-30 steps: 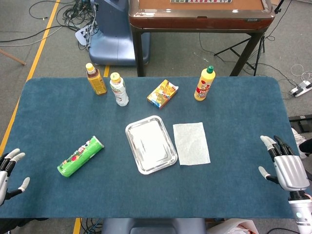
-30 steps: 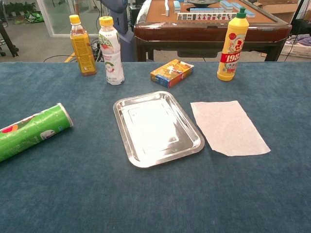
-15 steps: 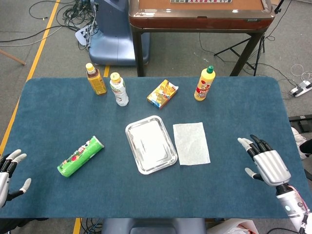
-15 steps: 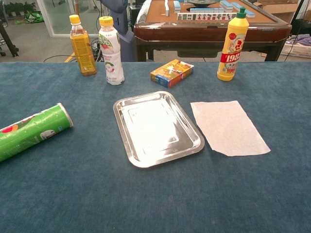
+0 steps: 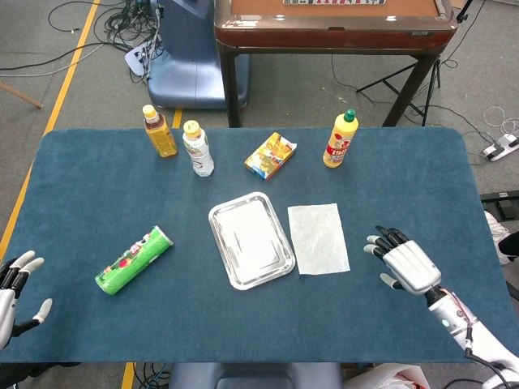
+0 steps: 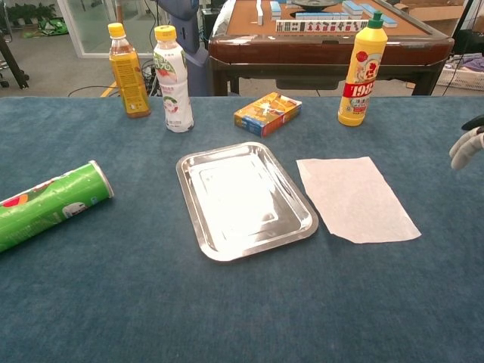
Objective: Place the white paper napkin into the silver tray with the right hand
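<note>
Your right hand (image 5: 403,264) hovers empty with fingers spread, just right of the napkin (image 5: 318,238), which lies flat on the table (image 5: 81,203) beside the tray (image 5: 250,239), while your left hand (image 5: 15,285) waits open

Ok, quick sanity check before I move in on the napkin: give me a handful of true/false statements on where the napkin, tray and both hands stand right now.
1. The white paper napkin lies flat on the table beside the silver tray, not in it. True.
2. The right hand is gripping the napkin. False: it is apart from the napkin, off its far side from the tray, fingers spread and holding nothing.
3. The silver tray has nothing in it. True.
4. The left hand holds the green can. False: it sits at the table's edge, open, well away from the can.
5. The green can stands upright. False: it lies on its side.
</note>
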